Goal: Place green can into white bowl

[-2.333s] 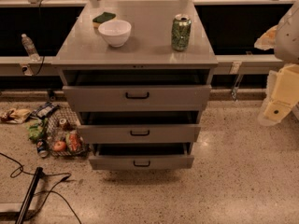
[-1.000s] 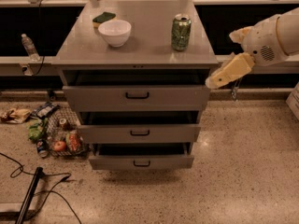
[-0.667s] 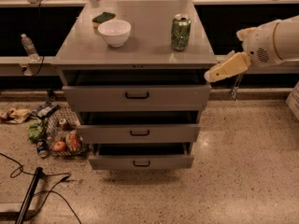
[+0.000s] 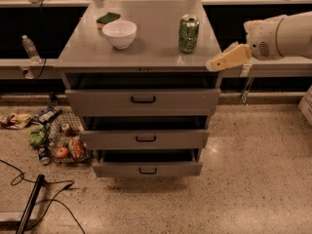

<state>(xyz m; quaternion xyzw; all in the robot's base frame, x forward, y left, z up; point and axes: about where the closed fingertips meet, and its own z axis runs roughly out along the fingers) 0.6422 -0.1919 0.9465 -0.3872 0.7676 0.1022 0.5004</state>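
Observation:
The green can (image 4: 188,33) stands upright on the right part of the grey cabinet top (image 4: 151,52), silver top with pull-tab showing. The white bowl (image 4: 119,33) sits empty on the left part of the top, well apart from the can. My gripper (image 4: 214,64) comes in from the right on a white arm (image 4: 282,35); its tan tip hangs at the cabinet's right front corner, lower than the can and a little to its right, touching nothing.
A flat green sponge (image 4: 107,18) lies behind the bowl. Three drawers (image 4: 143,101) stand stepped open below the top. Litter (image 4: 53,140) and a small can lie on the floor at left, cables (image 4: 34,199) at lower left, a water bottle (image 4: 29,48) on the left ledge.
The arm has swung in from the far right and dipped slightly; the gripper tip moved left and slightly down to the cabinet's right front corner. Can and bowl have not moved.

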